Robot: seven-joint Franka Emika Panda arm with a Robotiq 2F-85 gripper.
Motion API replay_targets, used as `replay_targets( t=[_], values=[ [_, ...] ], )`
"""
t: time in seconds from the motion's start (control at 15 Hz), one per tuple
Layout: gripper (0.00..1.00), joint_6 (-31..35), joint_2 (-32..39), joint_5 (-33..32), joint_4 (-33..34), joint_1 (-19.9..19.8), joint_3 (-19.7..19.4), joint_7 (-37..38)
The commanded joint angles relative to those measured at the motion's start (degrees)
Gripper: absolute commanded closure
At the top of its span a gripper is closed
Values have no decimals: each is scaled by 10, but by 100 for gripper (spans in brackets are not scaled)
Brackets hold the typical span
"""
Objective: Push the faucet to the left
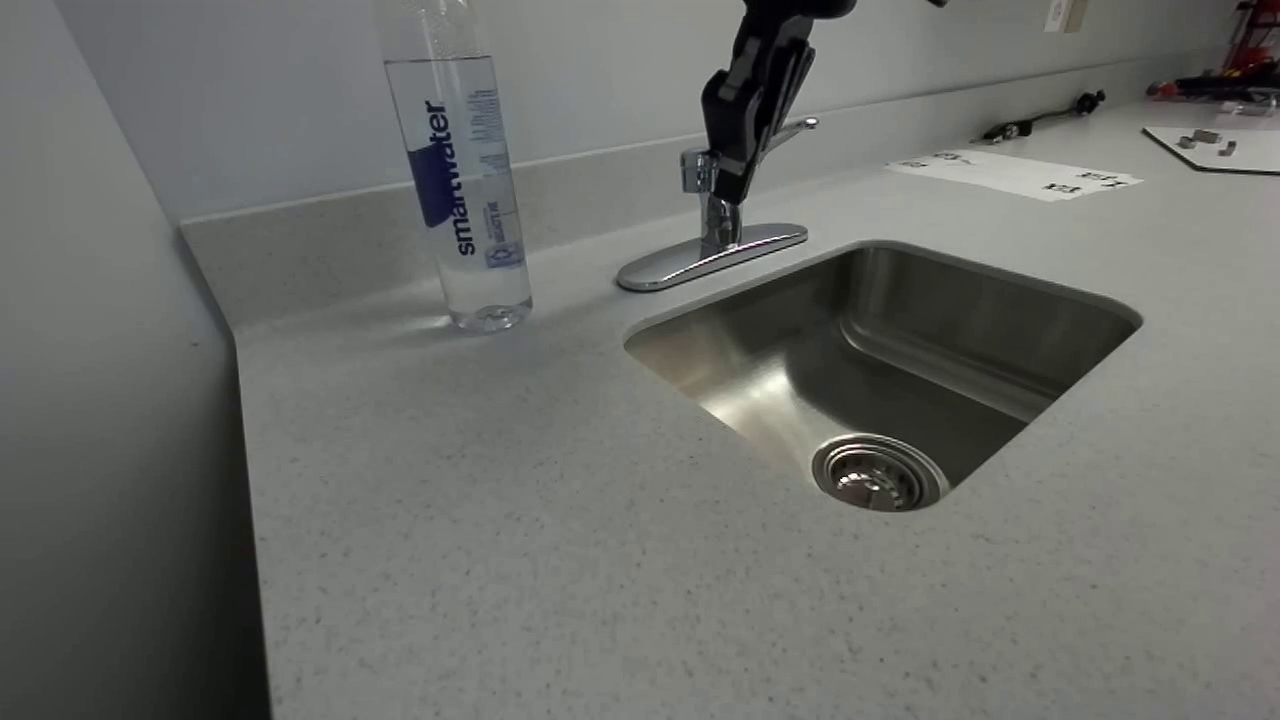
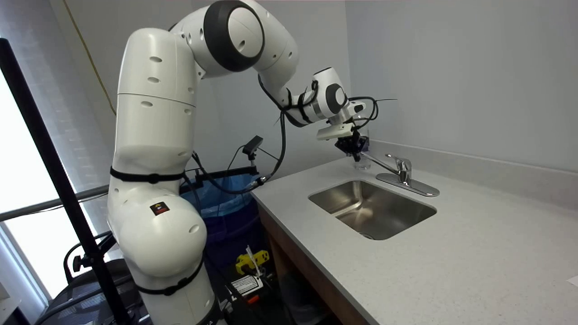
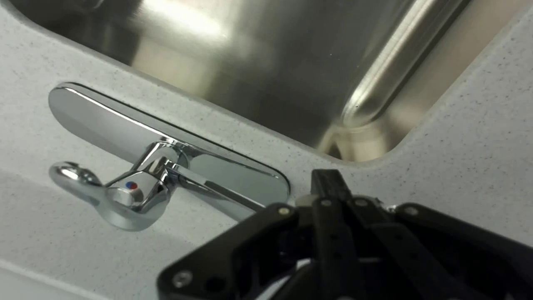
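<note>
On the counter (image 1: 450, 500), the faucet (image 2: 402, 174) is standing upright between the back edge and the sink (image 1: 790, 330). Its base plate (image 3: 104, 121) is lying flat, the long axis running alongside the sink's rear rim and roughly parallel to the backsplash (image 2: 496, 174). In an exterior view the spout (image 2: 380, 162) is sloping upward and pointing toward the counter's end edge, where a water bottle (image 1: 470, 200) is standing upright near the back corner. In the wrist view the spout is running nearly in line with the base plate, up to where the gripper (image 1: 733, 185) is hiding it. The lever (image 3: 89, 189) is slanting up and, in that same view, pointing away from the gripper. The gripper is angling downward just beside the spout's outer end, its fingers (image 3: 331, 183) resting fully together and holding nothing; whether they are touching the spout cannot be told. The arm (image 2: 156, 131) is standing outside the counter's front edge and reaching across it toward the back. Behind the arm, a blue-lined bin (image 2: 235, 234) is standing beside that front edge. A drain (image 1: 870, 478) is showing in the sink's floor. Further along the back edge, on the side of the faucet away from the water bottle, printed sheets (image 1: 1000, 175) are lying flat, and past them a white board (image 1: 1250, 158) is carrying small grey pieces (image 1: 1207, 136).
</note>
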Motion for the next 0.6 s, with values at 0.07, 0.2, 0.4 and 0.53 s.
replay_targets(
  t=[0.07,0.2,0.4,0.53],
  values=[
    [100,13,46,-12,48,22,-15,32],
    [100,15,52,-21,57,30,-23,55],
    [100,13,62,-27,75,45,-38,104],
    [100,21,70,-35,86,55,-47,135]
  ],
)
